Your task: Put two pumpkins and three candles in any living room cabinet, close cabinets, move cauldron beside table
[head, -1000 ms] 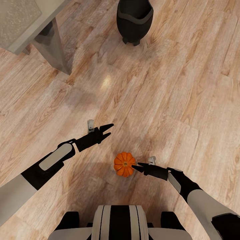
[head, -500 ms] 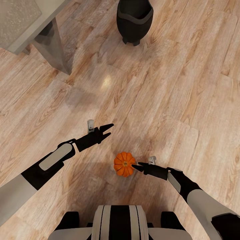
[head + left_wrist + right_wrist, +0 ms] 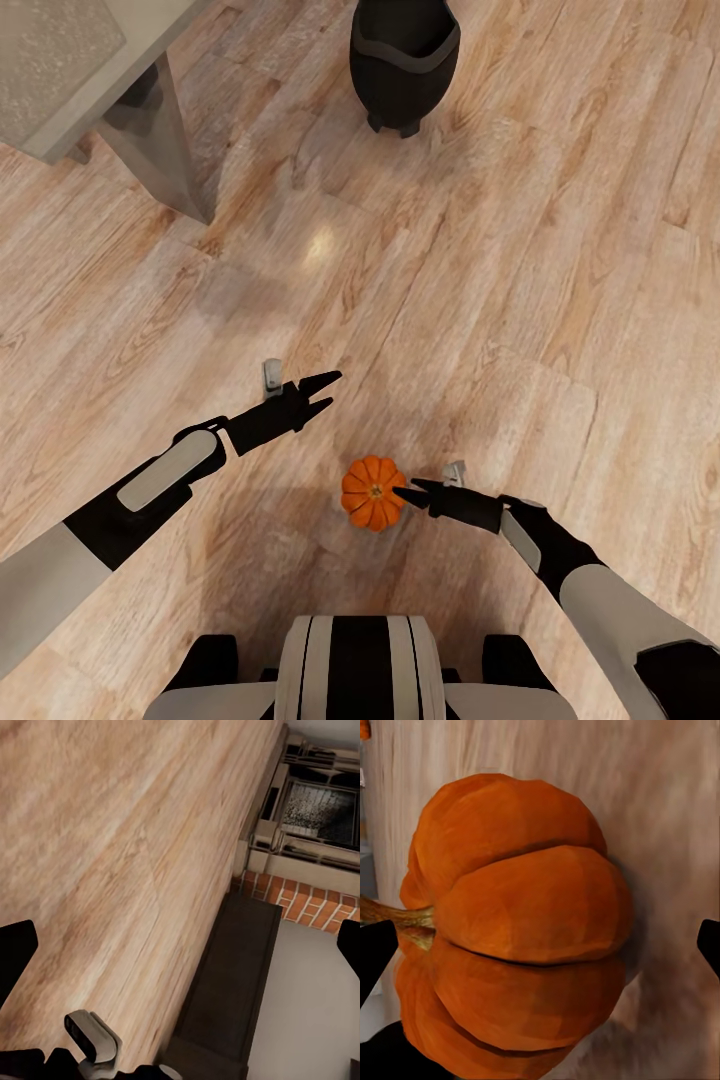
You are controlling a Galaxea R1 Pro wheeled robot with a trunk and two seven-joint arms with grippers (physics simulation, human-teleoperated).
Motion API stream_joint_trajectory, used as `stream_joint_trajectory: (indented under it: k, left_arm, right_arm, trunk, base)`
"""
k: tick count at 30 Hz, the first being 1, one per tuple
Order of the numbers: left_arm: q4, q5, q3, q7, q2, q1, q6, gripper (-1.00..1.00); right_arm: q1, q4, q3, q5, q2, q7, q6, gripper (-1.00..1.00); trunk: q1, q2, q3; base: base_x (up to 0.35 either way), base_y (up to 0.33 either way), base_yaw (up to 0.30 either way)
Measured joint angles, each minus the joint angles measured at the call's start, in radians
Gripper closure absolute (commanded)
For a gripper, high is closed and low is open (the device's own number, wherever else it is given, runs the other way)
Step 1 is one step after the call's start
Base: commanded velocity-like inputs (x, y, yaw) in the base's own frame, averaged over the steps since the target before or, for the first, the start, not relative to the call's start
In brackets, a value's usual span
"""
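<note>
Wooden floor [image 3: 520,300]: right gripper [image 3: 403,494], jaws spread, reaches the pumpkin [image 3: 368,492] just ahead, ungrasped; left gripper [image 3: 322,391] spread, empty. Stowing seems barely begun.

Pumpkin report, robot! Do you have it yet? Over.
Right end effector open, at the pumpkin, not gripping. Left end effector open, empty. Pumpkin on the floor. Nothing in the way.

One pumpkin [image 3: 371,493], one cauldron [image 3: 403,58], seemingly.
</note>
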Motion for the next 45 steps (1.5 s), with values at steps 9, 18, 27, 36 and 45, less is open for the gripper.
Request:
stream_joint_trajectory:
  k: [9, 18, 27, 36, 45]
  left_arm:
    - [0.0, 0.0, 0.0, 0.0, 0.0, 0.0, 0.0, -1.0]
    - [0.0, 0.0, 0.0, 0.0, 0.0, 0.0, 0.0, -1.0]
    - [0.0, 0.0, 0.0, 0.0, 0.0, 0.0, 0.0, -1.0]
    - [0.0, 0.0, 0.0, 0.0, 0.001, 0.0, 0.0, -1.0]
    - [0.0, 0.0, 0.0, 0.0, 0.001, 0.0, 0.0, -1.0]
  right_arm:
    - [0.0, -0.005, 0.0, 0.0, 0.0, -0.001, 0.001, -1.0]
    - [0.0, -0.003, 0.0, -0.001, 0.0, -0.006, 0.0, -1.0]
    - [0.0, 0.003, 0.0, -0.002, 0.0, -0.012, -0.002, -1.0]
    - [0.0, 0.009, -0.002, -0.007, 0.0, -0.042, -0.003, -1.0]
    - [0.0, 0.009, -0.003, -0.012, 0.0, -0.049, -0.003, -1.0]
  trunk:
    - [0.0, 0.0, 0.0]
    - [0.0, 0.0, 0.0]
    - [0.0, 0.0, 0.0]
    - [0.0, 0.0, 0.0]
    - [0.0, 0.0, 0.0]
  base:
    - [0.0, 0.074, 0.0]
    - [0.0, 0.002, 0.0]
    - [0.0, 0.035, 0.0]
    - [0.0, 0.052, 0.0]
    - [0.0, 0.0, 0.0]
